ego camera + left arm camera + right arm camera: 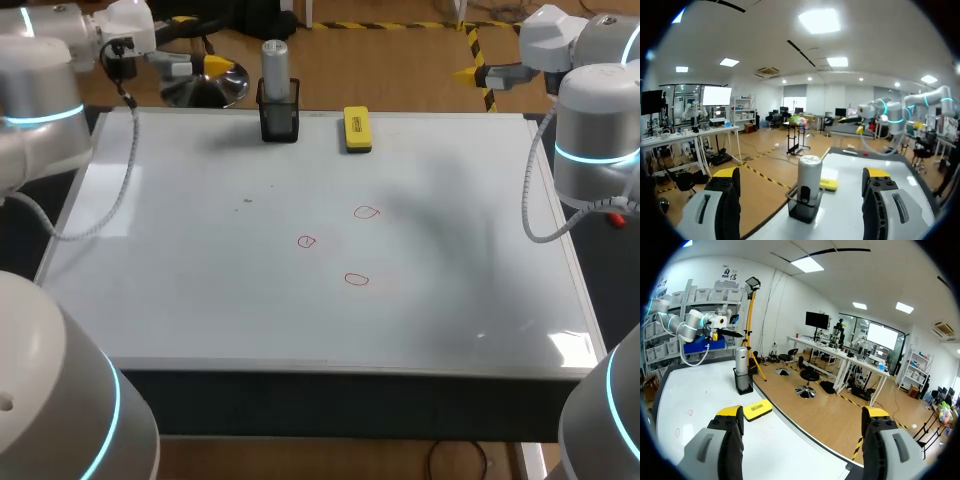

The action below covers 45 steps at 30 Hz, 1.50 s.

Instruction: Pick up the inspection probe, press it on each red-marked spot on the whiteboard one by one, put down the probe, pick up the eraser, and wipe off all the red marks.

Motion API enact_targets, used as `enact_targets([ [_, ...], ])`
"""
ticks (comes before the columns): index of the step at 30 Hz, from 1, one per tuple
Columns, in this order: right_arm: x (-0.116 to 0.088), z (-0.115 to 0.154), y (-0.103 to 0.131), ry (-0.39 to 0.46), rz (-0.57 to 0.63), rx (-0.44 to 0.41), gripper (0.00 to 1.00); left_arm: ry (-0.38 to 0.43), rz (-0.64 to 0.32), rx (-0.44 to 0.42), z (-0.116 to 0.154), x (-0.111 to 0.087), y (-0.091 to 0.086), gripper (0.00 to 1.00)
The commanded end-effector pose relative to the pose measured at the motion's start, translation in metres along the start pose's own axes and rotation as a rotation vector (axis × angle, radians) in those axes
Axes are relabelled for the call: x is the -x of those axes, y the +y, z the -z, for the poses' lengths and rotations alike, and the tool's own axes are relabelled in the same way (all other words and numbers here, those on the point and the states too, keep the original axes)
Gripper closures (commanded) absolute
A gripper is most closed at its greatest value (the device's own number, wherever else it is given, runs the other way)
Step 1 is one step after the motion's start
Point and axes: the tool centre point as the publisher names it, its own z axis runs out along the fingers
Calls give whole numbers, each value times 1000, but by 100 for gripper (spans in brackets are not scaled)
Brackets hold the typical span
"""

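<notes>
two grippers, both empty with fingers spread wide apart. left gripper (800,176) hangs off the far left corner of the whiteboard (200,290), its yellow tips pointing along the far edge. right gripper (802,413) hangs off the far right corner, pointing back the other way, so the two face each other across the board.

inspection probe (275,60), a silver cylinder, stands upright in a black holder (279,121) at the board's far edge. from the left gripper it is straight ahead, lined up with the gap between the fingers, near but not touching. from the right gripper it is well ahead and further off than the eraser.

eraser (357,129), a yellow block, lies flat on the board just beside the holder. it is past the probe as seen from the left gripper, and ahead of the right gripper, nearer its left finger (724,440).

three red marks, small open loops, sit mid-board, well apart from both grippers: one (367,212) nearest the eraser, one (306,241) offset toward the left arm's side, one (357,279) nearest the front edge. all three unwiped. grey cables loop from each arm over the board's side edges.
</notes>
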Motion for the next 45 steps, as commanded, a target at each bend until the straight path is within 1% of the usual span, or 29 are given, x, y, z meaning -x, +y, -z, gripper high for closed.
enact_targets([
  [1,0,0,0,0,0,-3,0,285,-26,-47,-24,31,4,0],
  [6,0,0,0,0,0,-3,0,346,-39,-45,-42,38,10,0],
  [9,0,0,0,0,0,-3,0,372,-44,-51,-52,39,12,0],
  [17,0,0,0,0,0,-3,0,397,-44,-80,-75,31,15,0],
  [20,0,0,0,0,0,-3,0,407,-44,-79,-82,24,14,0],
  [28,0,0,0,0,0,-3,0,423,-15,-71,-79,1,17,0],
  [32,0,0,0,0,0,-3,0,414,-4,-55,-73,-9,20,0],
  [36,0,0,0,0,0,-3,0,403,-1,-44,-72,-13,25,0],
  [38,0,0,0,0,0,-3,0,384,-3,-40,-73,-15,27,0],
  [39,0,0,0,0,0,-3,0,370,-10,-17,-74,-16,29,0],
  [41,0,0,0,0,0,-3,0,356,2,-30,-76,-19,31,0],
  [45,0,0,0,0,0,-3,0,359,13,-36,-82,-24,37,0],
])
